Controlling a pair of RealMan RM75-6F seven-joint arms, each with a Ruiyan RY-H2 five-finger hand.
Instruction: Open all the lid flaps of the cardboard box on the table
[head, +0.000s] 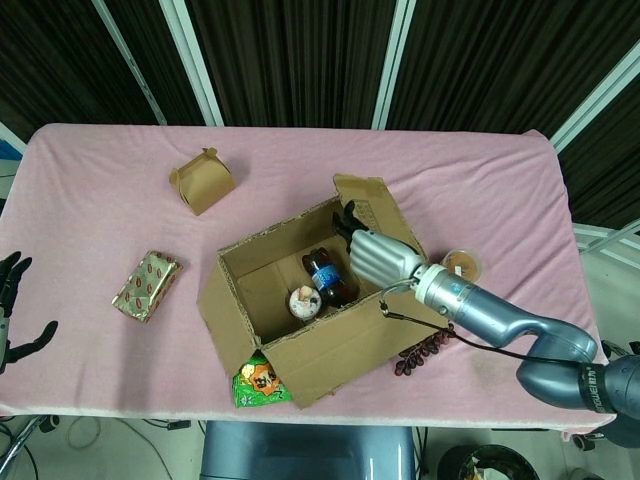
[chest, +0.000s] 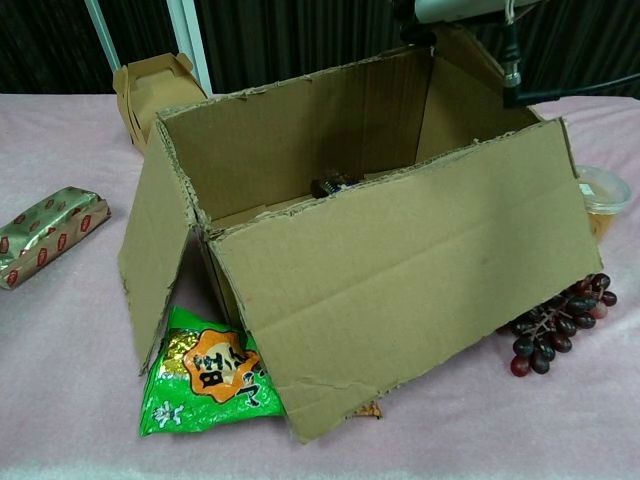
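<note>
The cardboard box (head: 300, 300) (chest: 400, 260) stands mid-table with its top uncovered. Its front flap (head: 335, 350) and left flap (head: 212, 315) hang outward and down. The right flap (head: 372, 212) (chest: 470, 95) stands nearly upright. My right hand (head: 385, 255) is at the box's right rim, fingers stretched out against that flap's inner face, holding nothing. In the chest view only the hand's underside (chest: 455, 8) shows at the top edge. A bottle (head: 330, 280) and a round cup (head: 303, 302) lie inside. My left hand (head: 14, 305) hovers at the table's far left, fingers spread.
A small brown carton (head: 203, 180) (chest: 150, 85) sits behind the box and a gold packet (head: 147, 285) (chest: 45, 235) lies to its left. A green snack bag (head: 258, 382) (chest: 205, 375) is under the front left corner. Grapes (head: 420, 350) (chest: 555, 330) and a lidded cup (head: 460, 265) (chest: 603, 195) are at the right.
</note>
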